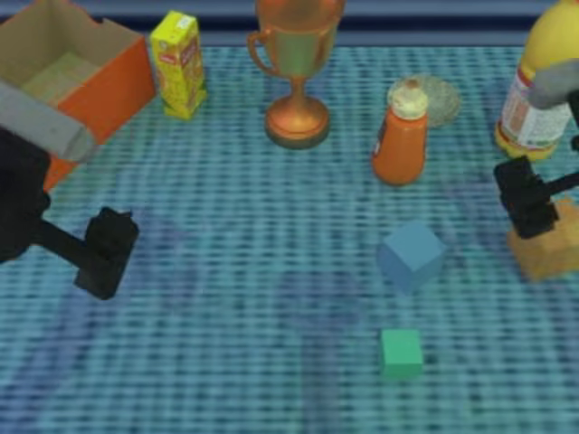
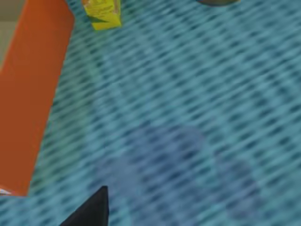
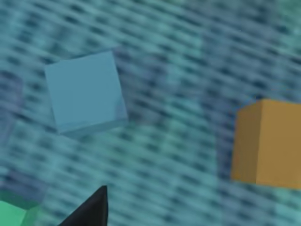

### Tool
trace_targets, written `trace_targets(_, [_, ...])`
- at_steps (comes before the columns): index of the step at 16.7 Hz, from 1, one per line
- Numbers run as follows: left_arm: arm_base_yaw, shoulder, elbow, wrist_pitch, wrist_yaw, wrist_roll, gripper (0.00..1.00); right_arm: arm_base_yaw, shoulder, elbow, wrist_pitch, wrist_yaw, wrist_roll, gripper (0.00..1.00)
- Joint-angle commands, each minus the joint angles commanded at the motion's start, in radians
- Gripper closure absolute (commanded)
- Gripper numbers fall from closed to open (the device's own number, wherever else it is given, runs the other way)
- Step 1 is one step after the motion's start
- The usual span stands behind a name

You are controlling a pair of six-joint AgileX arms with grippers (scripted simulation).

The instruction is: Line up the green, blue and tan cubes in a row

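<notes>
Top view: left gripper (image 1: 106, 254) parked on the left, near the orange box (image 1: 109, 86); cannot tell its fingers. Right gripper (image 1: 529, 206) over the tan cube (image 1: 547, 244) at the far right edge; grip hidden, cannot tell. Blue cube (image 1: 412, 256) just left of it. Green cube (image 1: 402, 353) nearer, apart.

Left wrist view: orange box, yellow carton (image 2: 103, 13), woven mat (image 2: 188, 117).

Right wrist view: blue cube (image 3: 84, 92), tan cube (image 3: 268, 141), green cube (image 3: 14, 213) apart.

Printed juice carton (image 1: 178, 63), labelled yellow bottle (image 1: 541, 77) — print on both too blurred to read
</notes>
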State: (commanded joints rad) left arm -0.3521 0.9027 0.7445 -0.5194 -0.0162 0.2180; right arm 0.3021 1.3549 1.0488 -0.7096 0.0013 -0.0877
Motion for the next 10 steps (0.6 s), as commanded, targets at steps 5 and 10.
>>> trace_targets(5, [0.208,-0.504,-0.43,0.262,0.004,-0.117,0.0,0.099,0.444,0.348,-0.24,0.002,-0.028,0.0])
trace_targets(10, [0.338,-0.817,-0.68,0.459,0.012,-0.195,0.0,0.167,0.735,0.601,-0.384,0.002,-0.047,0.0])
